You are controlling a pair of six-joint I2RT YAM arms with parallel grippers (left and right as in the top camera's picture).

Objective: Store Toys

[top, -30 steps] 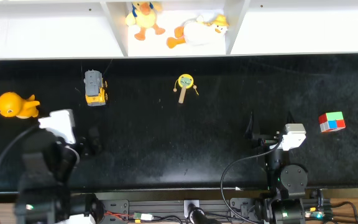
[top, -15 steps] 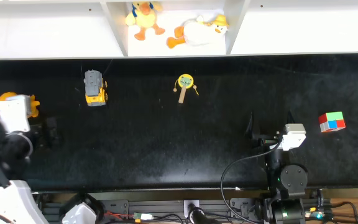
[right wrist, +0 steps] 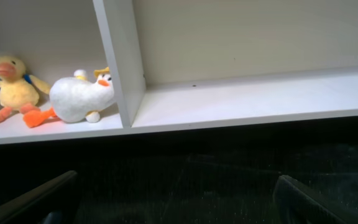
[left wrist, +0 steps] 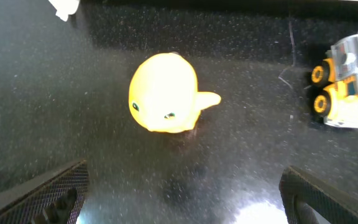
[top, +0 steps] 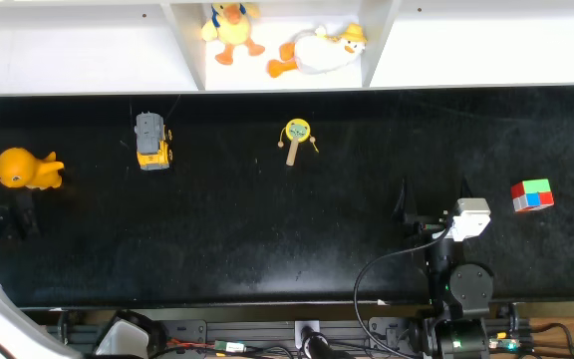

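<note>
An orange duck-like toy lies on the black table at the far left. My left gripper hangs open just in front of it, with nothing between its fingers. A yellow and grey toy truck stands to the toy's right. A small rattle lies mid-table and a coloured cube at the right. My right gripper is open and empty at the front right, facing the white shelf.
The shelf's middle compartment holds a yellow duck plush and a white duck plush. An upright divider separates it from the bare compartment on the right.
My left arm has swung left, from beside the truck to the table's left edge, and now faces the orange toy. The right arm has not moved.
</note>
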